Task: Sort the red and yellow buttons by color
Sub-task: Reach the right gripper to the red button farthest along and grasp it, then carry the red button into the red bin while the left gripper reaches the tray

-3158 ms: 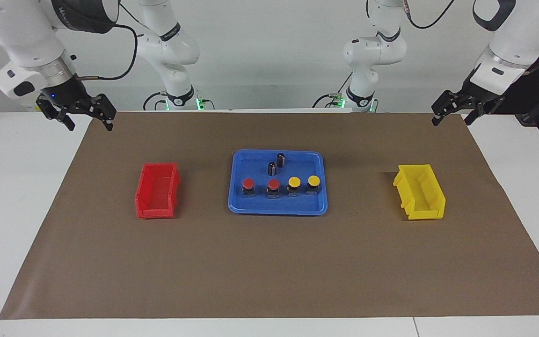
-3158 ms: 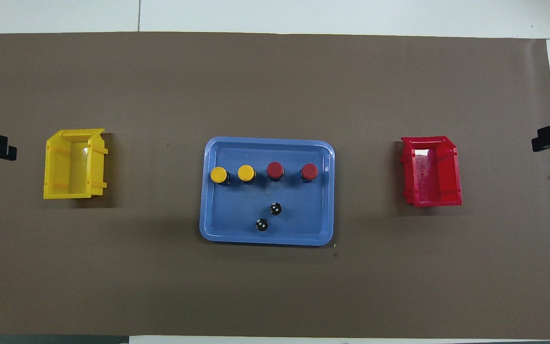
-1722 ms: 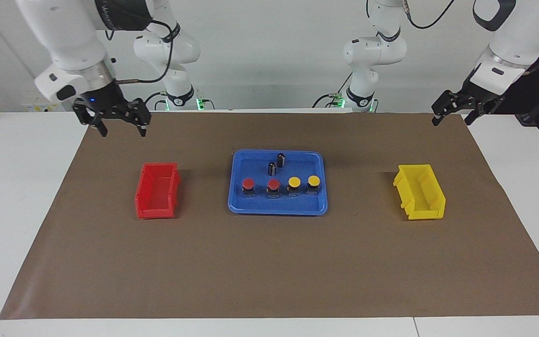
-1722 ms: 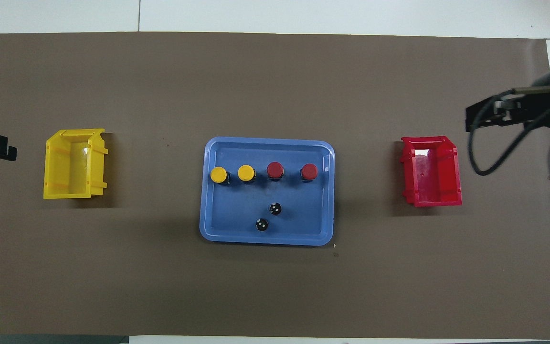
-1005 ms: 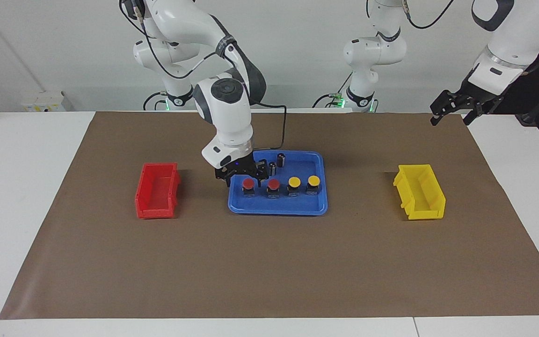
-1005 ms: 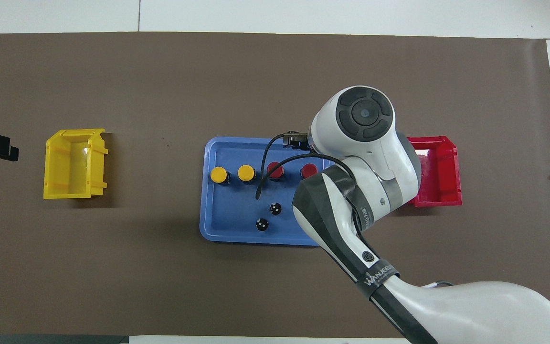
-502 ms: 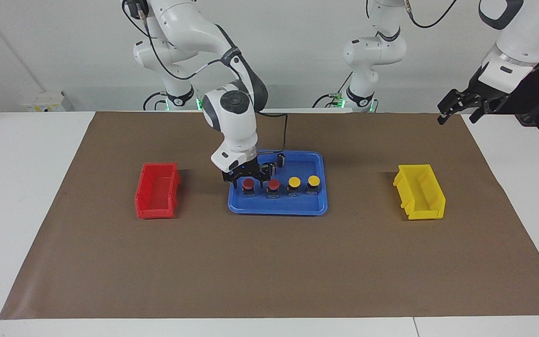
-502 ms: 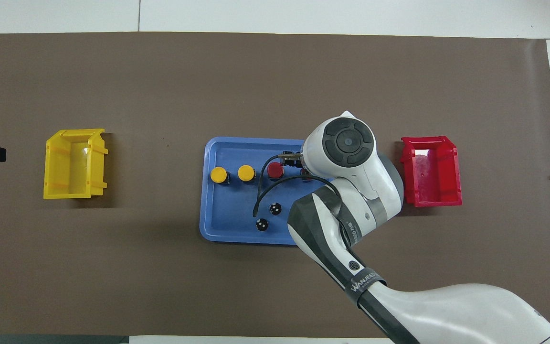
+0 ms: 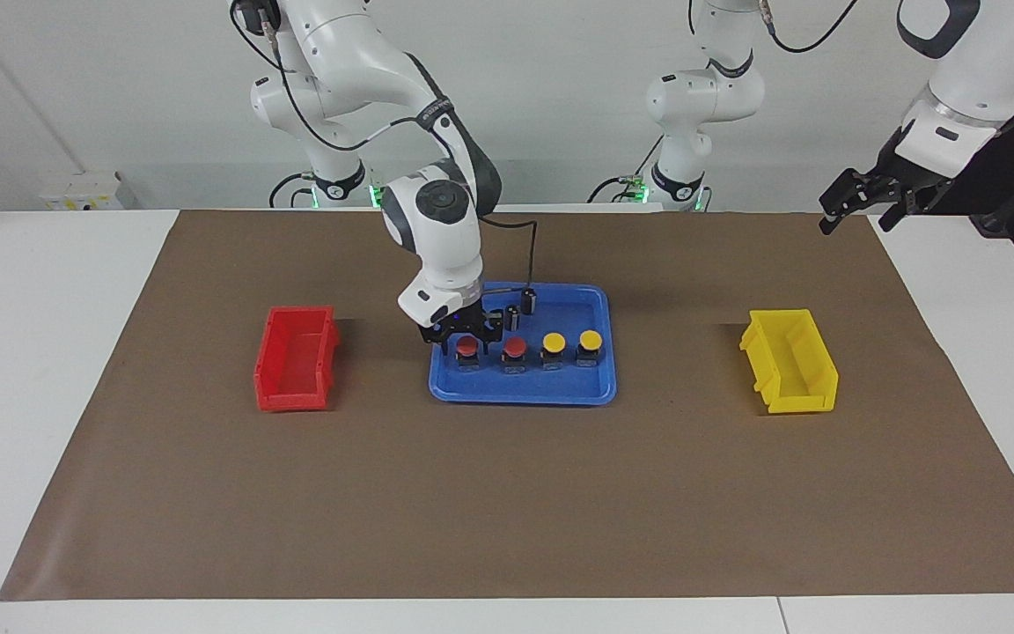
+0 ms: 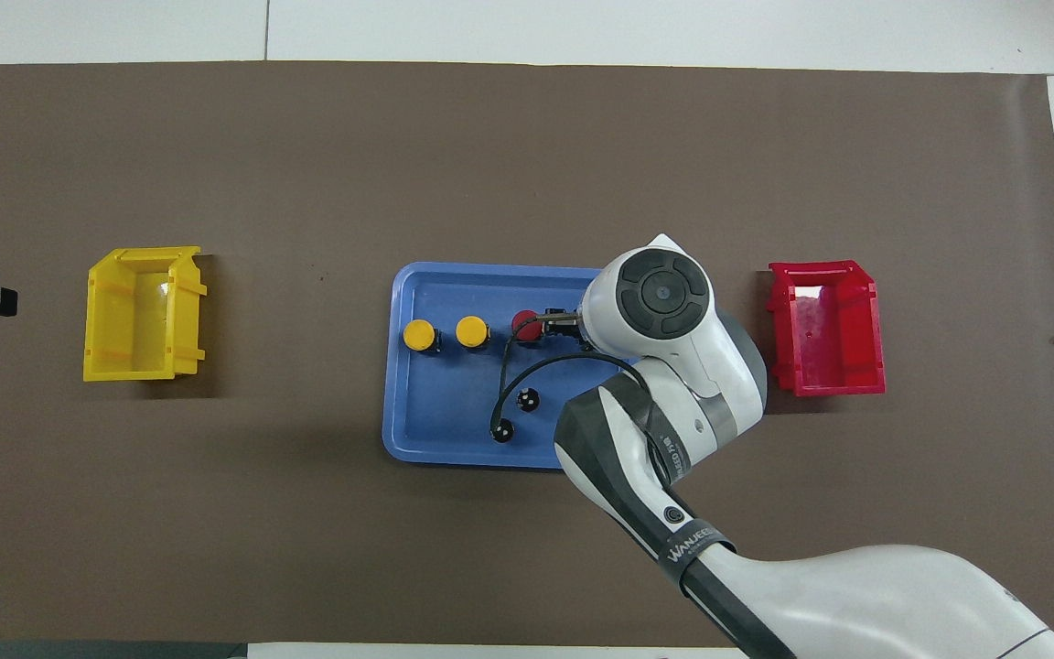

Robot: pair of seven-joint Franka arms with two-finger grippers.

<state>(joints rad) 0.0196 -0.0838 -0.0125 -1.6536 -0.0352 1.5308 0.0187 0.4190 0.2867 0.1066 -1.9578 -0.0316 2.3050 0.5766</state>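
Dropping lower, the right tool [image 9: 465,344] now straddles the end red button [image 9: 467,346], fingers maybe still apart; pickup comes next.

We see a plain pale wall [image 9: 542,88] at the robots' end of the room, evenly lit. Below it stands a white table [image 9: 32,370], most of its top covered by a sheet of brown paper [image 9: 507,493] — the white shows at both ends and along the edge farthest from the robots.
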